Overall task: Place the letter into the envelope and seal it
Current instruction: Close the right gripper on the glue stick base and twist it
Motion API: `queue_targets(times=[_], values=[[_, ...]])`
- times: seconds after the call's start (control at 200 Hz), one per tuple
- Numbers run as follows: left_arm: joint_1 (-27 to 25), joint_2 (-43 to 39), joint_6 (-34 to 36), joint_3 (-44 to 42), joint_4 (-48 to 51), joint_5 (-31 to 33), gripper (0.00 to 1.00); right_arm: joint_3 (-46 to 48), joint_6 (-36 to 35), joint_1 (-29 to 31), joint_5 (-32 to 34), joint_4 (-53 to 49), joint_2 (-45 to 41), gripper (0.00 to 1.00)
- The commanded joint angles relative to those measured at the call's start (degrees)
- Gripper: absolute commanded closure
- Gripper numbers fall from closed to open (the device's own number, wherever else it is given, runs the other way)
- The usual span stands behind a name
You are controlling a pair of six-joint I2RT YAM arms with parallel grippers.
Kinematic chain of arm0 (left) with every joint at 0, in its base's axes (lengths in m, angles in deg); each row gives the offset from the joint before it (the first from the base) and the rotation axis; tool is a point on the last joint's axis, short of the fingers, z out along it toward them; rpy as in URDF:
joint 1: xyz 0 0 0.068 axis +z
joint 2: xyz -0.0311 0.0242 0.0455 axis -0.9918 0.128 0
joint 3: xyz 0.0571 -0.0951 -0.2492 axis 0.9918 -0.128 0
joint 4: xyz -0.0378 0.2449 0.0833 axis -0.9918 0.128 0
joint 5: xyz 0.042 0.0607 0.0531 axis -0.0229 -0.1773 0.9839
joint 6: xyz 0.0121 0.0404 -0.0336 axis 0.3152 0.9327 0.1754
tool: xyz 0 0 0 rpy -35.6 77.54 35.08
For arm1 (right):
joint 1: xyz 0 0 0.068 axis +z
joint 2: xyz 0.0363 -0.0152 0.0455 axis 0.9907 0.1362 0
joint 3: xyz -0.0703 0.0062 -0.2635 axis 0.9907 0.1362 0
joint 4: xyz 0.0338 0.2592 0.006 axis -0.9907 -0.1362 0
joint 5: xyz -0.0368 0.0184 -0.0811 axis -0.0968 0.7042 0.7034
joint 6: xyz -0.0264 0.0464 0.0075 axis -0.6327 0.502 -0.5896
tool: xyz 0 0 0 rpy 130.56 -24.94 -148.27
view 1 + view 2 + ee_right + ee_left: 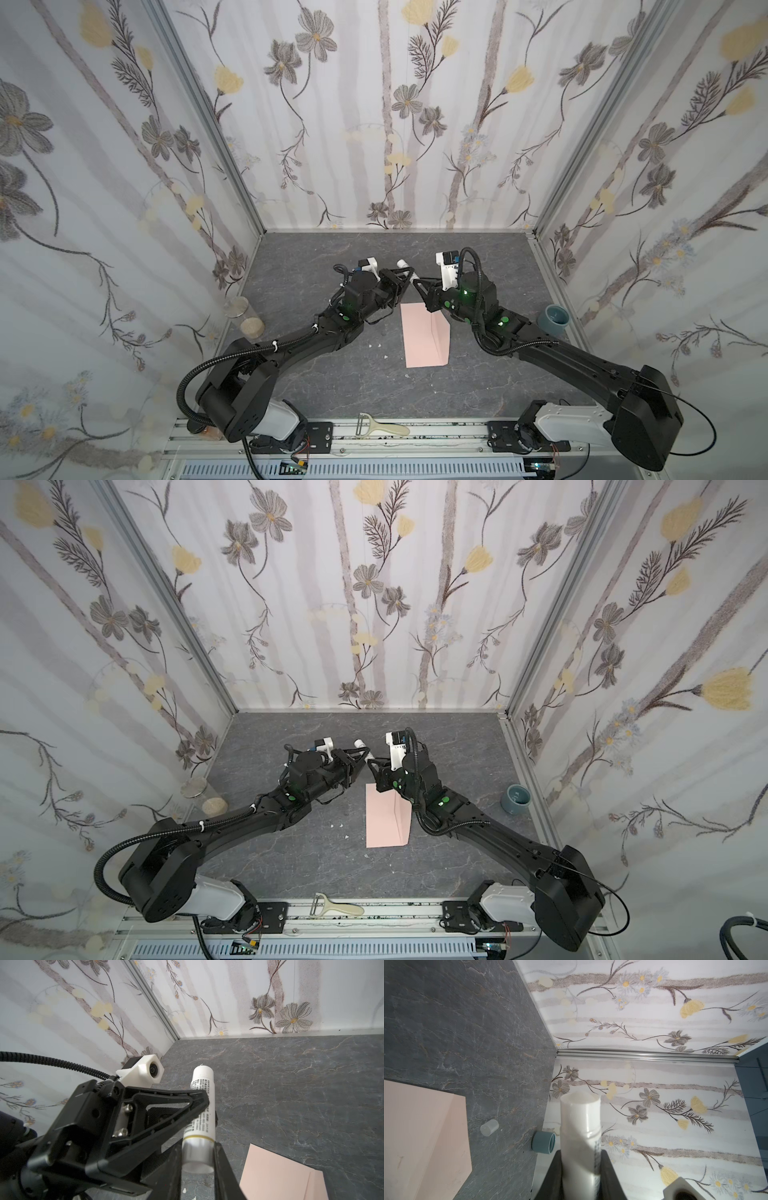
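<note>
The pale pink envelope [426,336] [386,820] lies flat on the dark table, its flap open near the right arm. The letter is hidden. Beyond the envelope's far end, both grippers meet on a white glue stick [402,264] [200,1109]. My left gripper [410,276] [581,1155] is shut on the tube's body, whose open tip points away in the left wrist view. My right gripper [416,283] [197,1153] is shut on the tube's silver base end. The envelope [421,1136] [276,1176] also shows in both wrist views.
A clear cap [489,1127] lies on the table beside the envelope. A blue-grey cup [555,318] stands by the right wall, two glass jars [243,318] by the left wall. A peeler [382,428] rests on the front rail. Small white crumbs [376,345] lie left of the envelope.
</note>
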Motion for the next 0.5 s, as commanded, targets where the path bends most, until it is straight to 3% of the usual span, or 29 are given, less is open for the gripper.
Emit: queue_targets(times=[0.0, 0.495], values=[[-1.08, -0.46, 1.75, -0.60, -5.79, -4.43, 1.00, 0.30, 7.27, -1.41, -12.37, 7.70, 0.35, 0.81], [-3.98, -0.58, 5.44, -3.04, -14.40, -4.50, 1.00, 2.98, 24.39, -7.23, -23.44, 16.69, 0.70, 0.81]])
